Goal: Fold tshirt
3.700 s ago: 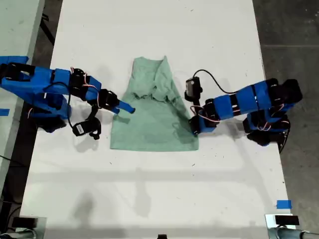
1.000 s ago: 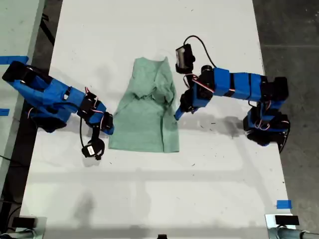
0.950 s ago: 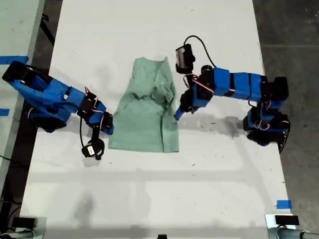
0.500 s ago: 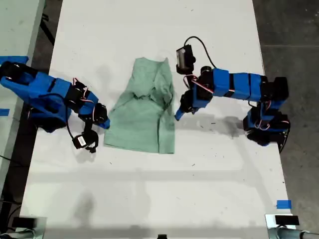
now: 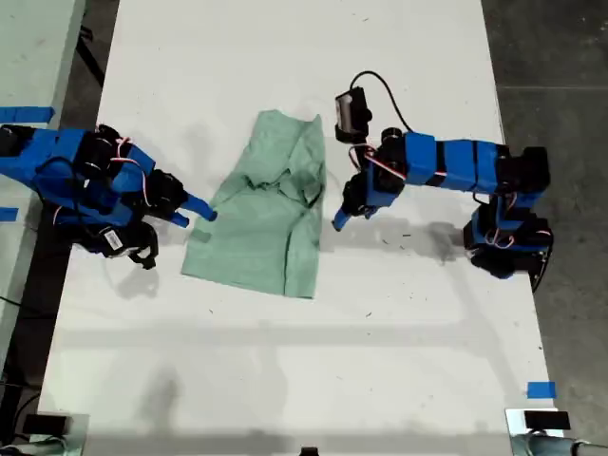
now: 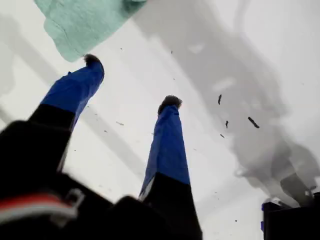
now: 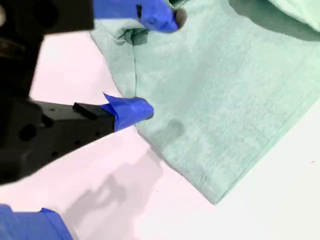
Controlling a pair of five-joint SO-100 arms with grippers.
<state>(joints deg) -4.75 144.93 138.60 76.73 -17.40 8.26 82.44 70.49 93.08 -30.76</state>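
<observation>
The pale mint-green tshirt (image 5: pixel 266 228) lay rumpled and partly folded near the middle of the white table (image 5: pixel 285 361), between the two blue arms. Its narrower end pointed to the exterior view's top and its wider hem slanted toward the bottom.

My first gripper (image 5: pixel 339 220) reached in from the exterior view's right and hung just beside the shirt's edge on that side. In the first wrist view, my first gripper (image 6: pixel 131 80) had its jaws spread wide with nothing between them. Only bare table, scattered with dark specks, lay below, and one fingertip sat close to a corner of the tshirt (image 6: pixel 80 25) without clearly touching it.

My second gripper (image 5: pixel 201 213) came in from the exterior view's left and met the shirt's edge on that side. In the second wrist view, my second gripper (image 7: pixel 159 64) also had its jaws apart. One blue finger stood at the border of the tshirt (image 7: pixel 225 90) and the other was over the cloth further in, so fabric lay between them unclamped.

A strip of blue tape (image 5: pixel 541 389) marked the table near the exterior view's lower right.
</observation>
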